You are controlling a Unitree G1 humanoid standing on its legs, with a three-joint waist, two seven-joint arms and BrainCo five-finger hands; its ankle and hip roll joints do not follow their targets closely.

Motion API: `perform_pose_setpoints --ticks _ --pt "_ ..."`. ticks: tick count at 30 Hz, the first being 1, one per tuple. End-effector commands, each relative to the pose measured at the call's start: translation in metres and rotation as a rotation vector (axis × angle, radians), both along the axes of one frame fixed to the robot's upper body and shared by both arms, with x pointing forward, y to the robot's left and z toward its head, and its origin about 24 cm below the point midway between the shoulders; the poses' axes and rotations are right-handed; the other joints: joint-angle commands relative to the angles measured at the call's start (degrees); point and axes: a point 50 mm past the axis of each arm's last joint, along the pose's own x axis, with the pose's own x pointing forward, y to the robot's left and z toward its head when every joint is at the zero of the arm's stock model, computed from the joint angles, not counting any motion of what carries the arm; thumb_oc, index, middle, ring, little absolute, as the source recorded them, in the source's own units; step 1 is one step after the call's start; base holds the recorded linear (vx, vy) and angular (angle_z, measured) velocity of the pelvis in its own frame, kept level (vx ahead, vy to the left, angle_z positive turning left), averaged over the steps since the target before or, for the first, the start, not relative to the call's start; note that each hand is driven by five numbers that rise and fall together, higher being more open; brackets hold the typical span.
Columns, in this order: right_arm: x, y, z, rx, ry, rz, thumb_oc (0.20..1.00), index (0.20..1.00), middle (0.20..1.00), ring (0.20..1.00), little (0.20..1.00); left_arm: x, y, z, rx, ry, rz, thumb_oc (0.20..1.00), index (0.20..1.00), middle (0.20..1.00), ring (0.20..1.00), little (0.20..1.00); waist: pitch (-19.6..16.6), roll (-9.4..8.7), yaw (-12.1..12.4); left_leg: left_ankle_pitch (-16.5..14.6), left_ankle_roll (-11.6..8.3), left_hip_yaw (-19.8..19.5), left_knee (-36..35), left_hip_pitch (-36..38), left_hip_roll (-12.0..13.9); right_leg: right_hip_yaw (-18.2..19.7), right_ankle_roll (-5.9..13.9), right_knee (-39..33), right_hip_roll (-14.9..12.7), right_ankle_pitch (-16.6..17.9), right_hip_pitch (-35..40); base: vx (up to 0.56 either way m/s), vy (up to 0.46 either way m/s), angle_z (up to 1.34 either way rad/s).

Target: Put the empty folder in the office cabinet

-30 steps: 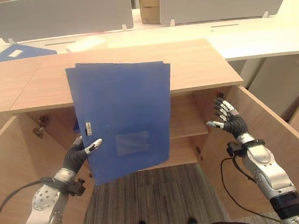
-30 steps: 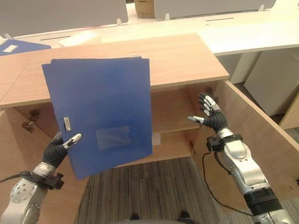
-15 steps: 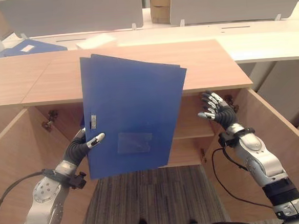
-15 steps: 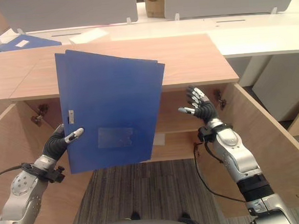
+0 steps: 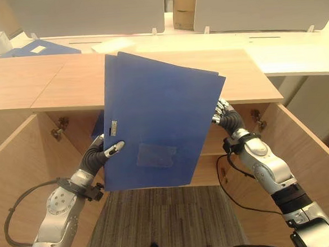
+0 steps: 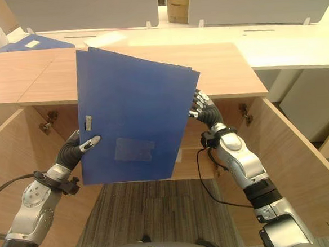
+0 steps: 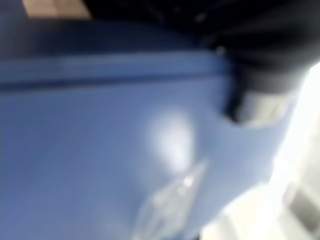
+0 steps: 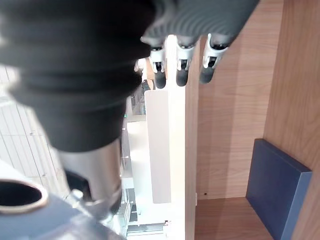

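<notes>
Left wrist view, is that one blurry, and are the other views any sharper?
Left wrist view: heavily blurred, the blue folder a soft smear with a pale sheen, the left hand a dark blob. Eye views: crisp, evenly lit, the right hand by the folder's edge. Right wrist view: its cover looms soft, the cabinet wood sharper.

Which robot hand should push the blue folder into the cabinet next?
Probably the left hand: its thumb and fingers already pinch the blue folder, held upright before the open cabinet. The right hand is open beside the folder's far edge, holding nothing.
</notes>
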Motion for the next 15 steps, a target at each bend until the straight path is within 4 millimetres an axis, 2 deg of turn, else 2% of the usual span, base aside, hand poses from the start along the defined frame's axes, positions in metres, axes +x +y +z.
perform_pose_setpoints --ticks 1,8,15 --pt "0.015 0.013 0.039 0.084 -0.119 0.035 1.0 1.0 1.0 1.0 1.0 0.02 -0.005 0.04 0.009 -0.207 -0.028 0.2 0.2 0.2 0.2 0.2 -0.1 -0.56 0.8 -4.4 2.51 -0.1 0.0 1.5 -3.1 0.4 4.18 0.1 -2.7 0.6 2.0 0.0 0.0 0.0" --pt "0.014 0.027 0.039 0.086 -0.112 0.069 1.0 1.0 1.0 1.0 1.0 0.025 -0.01 0.038 0.023 -0.207 0.011 0.2 0.2 0.2 0.2 0.2 -0.2 -0.46 0.8 -4.4 2.47 -0.1 0.0 1.6 -3.0 0.3 4.01 0.1 -2.7 0.5 2.1 0.0 0.0 0.0" --pt "0.012 0.014 0.035 0.063 -0.099 0.038 1.0 1.0 1.0 1.0 1.0 0.019 0.012 0.038 0.089 -0.269 0.189 0.2 0.2 0.2 0.2 0.2 -0.3 -0.72 1.2 -4.4 2.42 -0.4 0.0 1.5 -3.0 0.2 3.93 0.1 -2.6 0.4 2.2 0.0 0.0 0.0"
